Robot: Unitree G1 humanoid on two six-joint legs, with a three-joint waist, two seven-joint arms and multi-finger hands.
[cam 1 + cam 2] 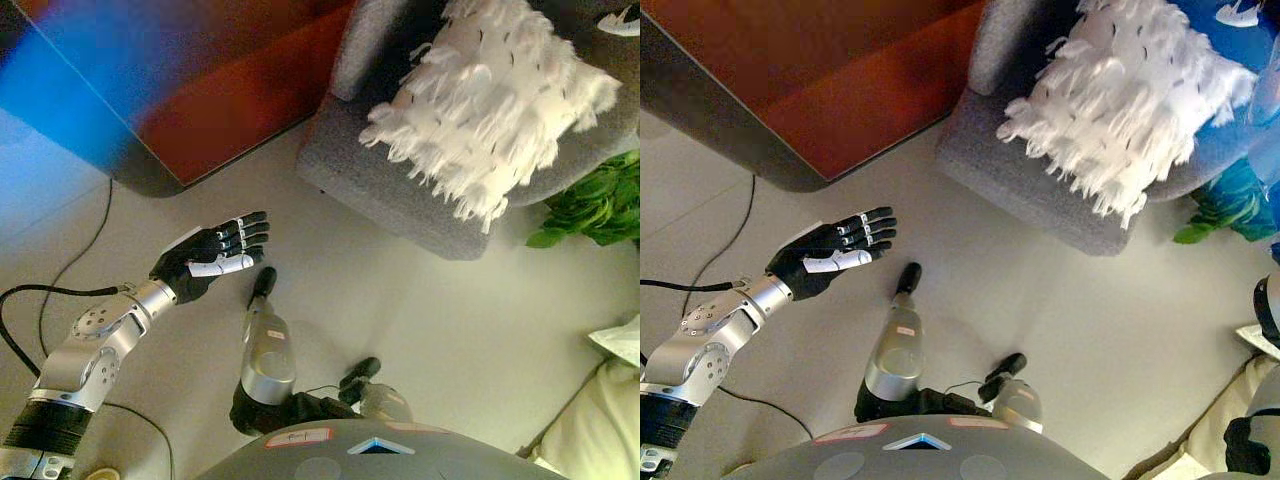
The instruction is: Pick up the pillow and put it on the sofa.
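**A:** Where do we stand? The shaggy white feathery pillow (495, 105) is lying on the seat of the grey upholstered sofa (385, 190), tilted across the cushion with its fringe hanging over the front edge.

**B:** So by the look of it, the main job is done. The pillow is on the sofa, and nothing is holding it.

**A:** Agreed, as a judgement. It rests fully on the seat, though that fringe overhanging the edge could argue for a nudge further back. Otherwise what's left is only drawing the arm clear.

**B:** And the left hand (213, 255)?

**A:** Out over the pale floor (450, 320), palm showing, fingers straight and spread loosely, holding nothing. It points roughly toward the sofa but sits well apart from it, below and to the left of the pillow, with bare floor between them.

**B:** The right hand?

**A:** Not visible in either view. Only a bit of the right arm shows at the right edge of the right eye view.

**B:** Anything else around?

**A:** A red-brown cabinet with a dark base (215, 95) left of the sofa, and a green leafy plant (600, 205) just beside the sofa's right end, below the pillow's corner.
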